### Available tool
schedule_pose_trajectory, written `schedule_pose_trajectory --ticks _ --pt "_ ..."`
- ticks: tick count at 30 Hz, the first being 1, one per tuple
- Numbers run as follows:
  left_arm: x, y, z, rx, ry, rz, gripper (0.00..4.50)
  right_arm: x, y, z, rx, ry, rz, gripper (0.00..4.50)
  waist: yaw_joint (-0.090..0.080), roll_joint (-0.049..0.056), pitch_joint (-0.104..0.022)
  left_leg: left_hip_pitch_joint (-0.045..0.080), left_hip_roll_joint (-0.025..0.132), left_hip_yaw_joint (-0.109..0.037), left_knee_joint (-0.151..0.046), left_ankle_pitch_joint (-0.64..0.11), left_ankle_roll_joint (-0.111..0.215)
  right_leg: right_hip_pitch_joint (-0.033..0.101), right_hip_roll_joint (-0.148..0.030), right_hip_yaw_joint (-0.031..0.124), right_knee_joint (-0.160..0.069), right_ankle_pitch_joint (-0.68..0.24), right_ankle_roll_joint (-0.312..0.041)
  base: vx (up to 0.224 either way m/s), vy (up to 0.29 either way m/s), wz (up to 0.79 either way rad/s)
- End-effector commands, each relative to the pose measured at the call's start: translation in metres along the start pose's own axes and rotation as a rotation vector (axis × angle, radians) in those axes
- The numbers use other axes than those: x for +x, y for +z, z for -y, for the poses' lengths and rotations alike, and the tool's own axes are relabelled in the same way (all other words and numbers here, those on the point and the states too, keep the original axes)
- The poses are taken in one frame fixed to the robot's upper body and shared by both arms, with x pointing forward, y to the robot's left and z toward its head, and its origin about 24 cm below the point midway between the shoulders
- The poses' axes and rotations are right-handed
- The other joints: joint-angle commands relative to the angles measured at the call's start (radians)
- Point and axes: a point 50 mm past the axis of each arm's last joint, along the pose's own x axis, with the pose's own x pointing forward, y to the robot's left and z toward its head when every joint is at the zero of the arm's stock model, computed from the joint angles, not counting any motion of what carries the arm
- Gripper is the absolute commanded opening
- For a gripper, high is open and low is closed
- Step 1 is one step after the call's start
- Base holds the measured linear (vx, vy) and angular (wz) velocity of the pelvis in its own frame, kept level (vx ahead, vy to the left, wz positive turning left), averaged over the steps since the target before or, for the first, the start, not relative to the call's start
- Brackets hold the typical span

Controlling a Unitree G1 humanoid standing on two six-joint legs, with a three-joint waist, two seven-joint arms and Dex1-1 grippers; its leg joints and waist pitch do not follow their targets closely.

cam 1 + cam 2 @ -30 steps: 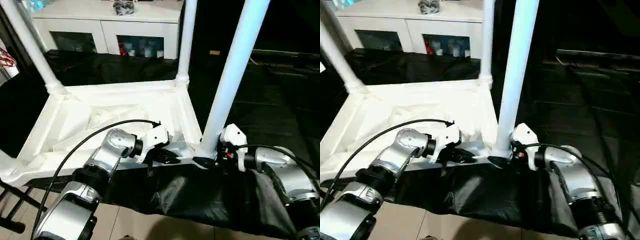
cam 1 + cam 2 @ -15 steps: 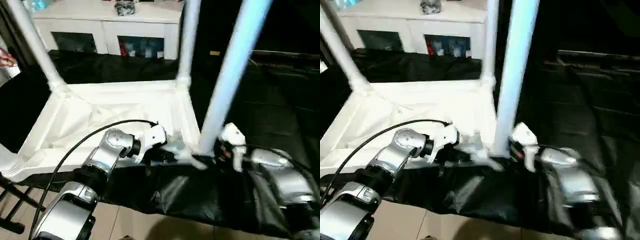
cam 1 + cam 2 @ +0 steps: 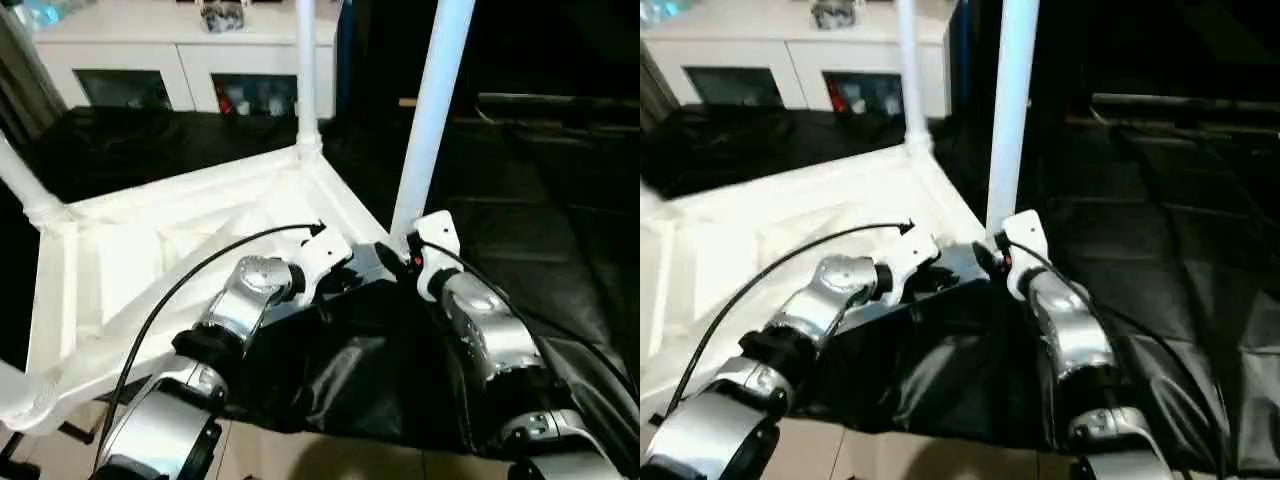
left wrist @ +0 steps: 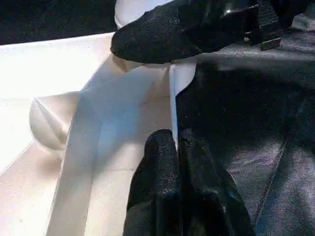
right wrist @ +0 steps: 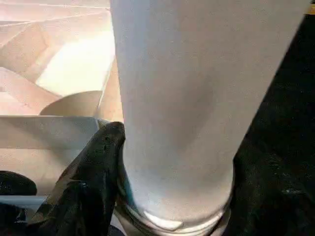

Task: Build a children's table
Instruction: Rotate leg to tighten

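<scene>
so nearest the camera you've got the two silver forearms reaching in over the black cloth [image 3: 330, 390]. the left gripper [image 4: 175, 147] is pinched down tight on the thin raised rim of the children's table [image 3: 150, 260], one finger each side of the rim edge, basically no gap between them. right next to it, the right gripper [image 5: 167, 187] sits around the base of the near leg [image 3: 430, 110], jaws spread about as wide as the leg itself, one black finger [image 5: 93, 167] pressed against the leg's side just above its socket; the other finger is hard to make out in the dark.

the table lies upside down on the black cloth, underside and ribs facing up, legs sticking straight up from the corner sockets. another leg [image 3: 305, 70] stands at the far corner and one more [image 3: 20, 180] at the left edge. behind all that there's a white cabinet [image 3: 190, 50] with shelf openings.
</scene>
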Motion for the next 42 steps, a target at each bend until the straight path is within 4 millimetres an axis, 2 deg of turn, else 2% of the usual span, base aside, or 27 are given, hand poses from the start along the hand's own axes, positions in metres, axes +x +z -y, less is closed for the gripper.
schedule_pose_trajectory --ticks 1,5,6,7,11,13,15,16,19,22,29,31,35,38,41,42 --pt "0.019 0.039 0.024 0.084 -0.153 0.169 0.0 0.009 -0.001 -0.024 0.031 0.13 -0.017 3.4 0.004 -0.015 -0.069 0.003 0.028 -0.006 -0.053 -0.167 0.095 0.059 -0.053 0.037 -0.068 -0.109 -0.252 0.0 0.0 0.0" --pt "0.013 0.033 0.023 0.093 -0.186 0.167 0.0 0.003 0.002 -0.016 -0.075 0.162 0.0 3.48 0.01 -0.016 -0.064 0.006 0.031 -0.005 -0.056 -0.204 0.078 0.057 -0.054 0.039 -0.075 -0.178 -0.243 0.0 0.0 0.0" --pt "0.009 0.029 0.023 0.095 -0.207 0.162 0.0 -0.003 0.002 -0.015 -0.122 0.231 0.01 3.48 0.013 -0.017 -0.065 0.006 0.031 -0.004 -0.055 -0.205 0.076 0.057 -0.055 0.04 -0.075 -0.184 -0.237 0.0 0.0 0.0" --pt "0.007 0.028 0.022 0.098 -0.214 0.159 0.0 -0.006 0.002 -0.015 -0.139 0.263 0.013 3.48 0.018 -0.015 -0.065 0.006 0.032 -0.005 -0.055 -0.203 0.08 0.058 -0.055 0.04 -0.075 -0.182 -0.233 0.0 0.0 0.0" --pt "-0.001 0.022 0.017 0.109 -0.244 0.139 0.0 -0.023 0.0 -0.014 -0.211 0.438 0.008 3.48 0.026 -0.017 -0.067 0.002 0.033 -0.004 -0.051 -0.173 0.106 0.06 -0.053 0.039 -0.068 -0.127 -0.237 0.0 0.0 0.0" --pt "-0.004 0.02 0.015 0.117 -0.25 0.134 0.0 -0.03 -0.001 -0.012 -0.226 0.482 0.003 3.48 0.027 -0.018 -0.065 0.001 0.033 -0.004 -0.051 -0.178 0.11 0.059 -0.054 0.037 -0.07 -0.147 -0.241 0.0 0.0 0.0" --pt "-0.01 0.018 0.012 0.133 -0.268 0.126 0.0 -0.04 -0.001 -0.007 -0.239 0.555 -0.009 3.48 0.032 -0.018 -0.065 0.005 0.034 -0.003 -0.05 -0.197 0.11 0.057 -0.053 0.038 -0.075 -0.182 -0.234 0.0 0.0 0.0" --pt "-0.011 0.017 0.011 0.136 -0.272 0.125 0.0 -0.043 -0.001 -0.006 -0.24 0.574 -0.013 3.48 0.033 -0.017 -0.064 0.002 0.035 -0.004 -0.052 -0.199 0.111 0.059 -0.054 0.038 -0.073 -0.186 -0.236 0.0 0.0 0.0" --pt "-0.016 0.016 0.008 0.139 -0.28 0.121 0.0 -0.05 0.001 -0.003 -0.246 0.617 -0.009 3.48 0.036 -0.016 -0.065 0.004 0.037 -0.004 -0.052 -0.204 0.107 0.054 -0.054 0.038 -0.073 -0.186 -0.24 0.0 0.0 0.0" --pt "-0.02 0.014 0.006 0.141 -0.297 0.119 0.0 -0.056 0.002 -0.001 -0.238 0.667 -0.016 3.15 0.04 -0.017 -0.065 0.003 0.037 -0.005 -0.052 -0.2 0.105 0.056 -0.055 0.038 -0.072 -0.188 -0.239 0.0 0.0 0.0" --pt "-0.027 0.009 0.006 0.14 -0.35 0.108 0.0 -0.066 -0.002 -0.003 -0.233 0.761 -0.066 2.75 0.051 -0.019 -0.068 0.002 0.039 -0.005 -0.049 -0.169 0.114 0.056 -0.056 0.038 -0.065 -0.146 -0.25 0.0 0.0 0.0" --pt "-0.027 0.009 0.006 0.14 -0.35 0.108 0.0 -0.066 -0.002 -0.003 -0.233 0.762 -0.067 2.72 0.051 -0.017 -0.068 0.002 0.039 -0.005 -0.049 -0.172 0.113 0.055 -0.056 0.037 -0.067 -0.157 -0.247 0.0 0.0 0.0" --pt "-0.027 0.008 0.005 0.142 -0.339 0.11 0.0 -0.066 -0.004 -0.007 -0.236 0.777 -0.08 2.7 0.05 -0.021 -0.066 0.003 0.038 -0.005 -0.051 -0.189 0.1 0.054 -0.057 0.037 -0.07 -0.198 -0.236 0.0 0.0 0.0" --pt "-0.024 0.009 0.006 0.137 -0.317 0.113 0.0 -0.063 -0.006 -0.009 -0.223 0.751 -0.076 2.7 0.051 -0.022 -0.067 0.002 0.038 -0.005 -0.05 -0.177 0.099 0.054 -0.056 0.038 -0.068 -0.186 -0.234 0.0 0.0 0.0" --pt "-0.016 0.012 0.004 0.112 -0.248 0.113 0.0 -0.048 -0.01 -0.006 -0.166 0.565 -0.075 2.7 0.045 -0.023 -0.066 0.002 0.036 -0.005 -0.051 -0.176 0.09 0.051 -0.055 0.038 -0.069 -0.195 -0.228 0.0 0.0 0.0" --pt "-0.011 0.014 0.005 0.101 -0.215 0.113 0.0 -0.038 -0.013 -0.004 -0.143 0.427 -0.083 2.7 0.04 -0.022 -0.066 0.002 0.034 -0.006 -0.052 -0.182 0.078 0.05 -0.057 0.037 -0.07 -0.219 -0.225 0.0 0.0 0.0"
